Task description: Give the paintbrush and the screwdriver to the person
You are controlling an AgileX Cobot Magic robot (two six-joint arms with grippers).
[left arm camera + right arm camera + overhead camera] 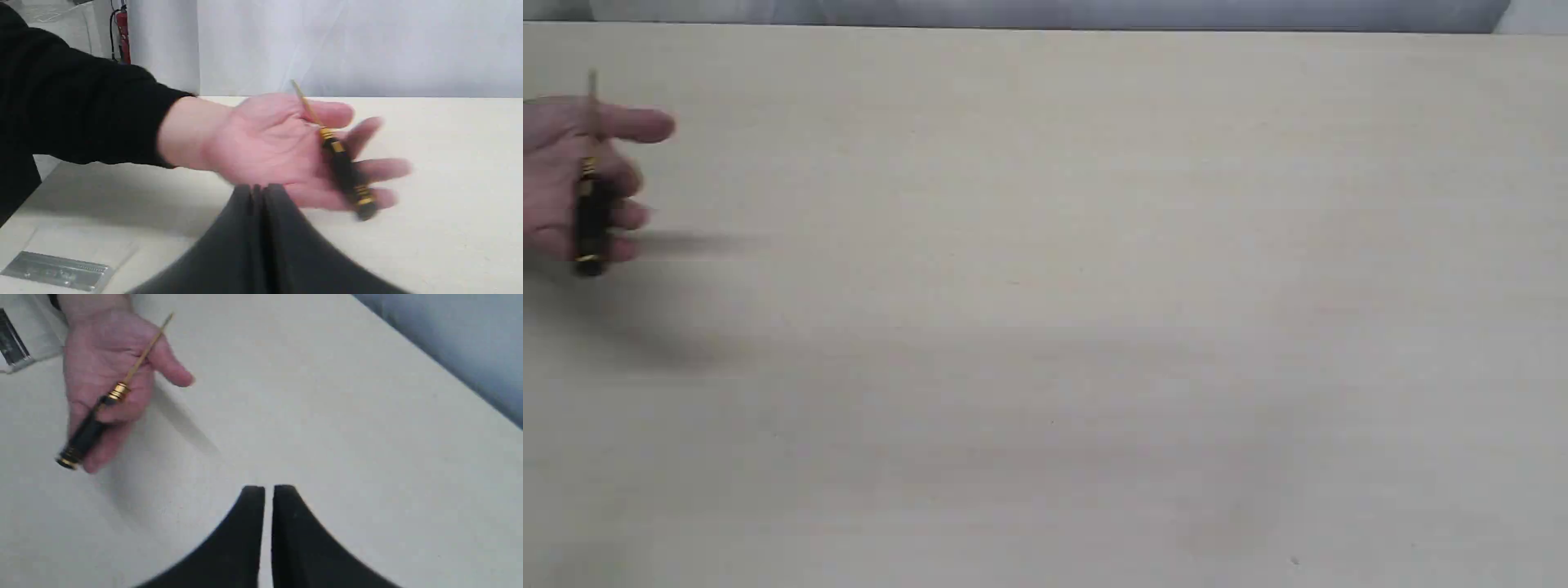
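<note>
The person's open hand point(556, 163) is at the far left of the table, palm up, with the screwdriver point(590, 212) lying across its fingers. The black handle and golden shaft also show on the hand point(265, 143) as the screwdriver point(343, 169) in the left wrist view, and as the screwdriver point(92, 426) on the hand point(98, 355) in the right wrist view. My left gripper point(259, 188) is shut and empty, just in front of the palm. My right gripper point(269, 490) is shut with a thin slit, empty, well away from the hand. The paintbrush is out of view.
The pale table point(1045, 327) fills the exterior view, and neither arm shows there. A black sleeve point(73, 106) reaches in from beside the table. A metal plate point(57, 270) lies near the table's corner. A grey curtain point(347, 45) hangs behind the far edge.
</note>
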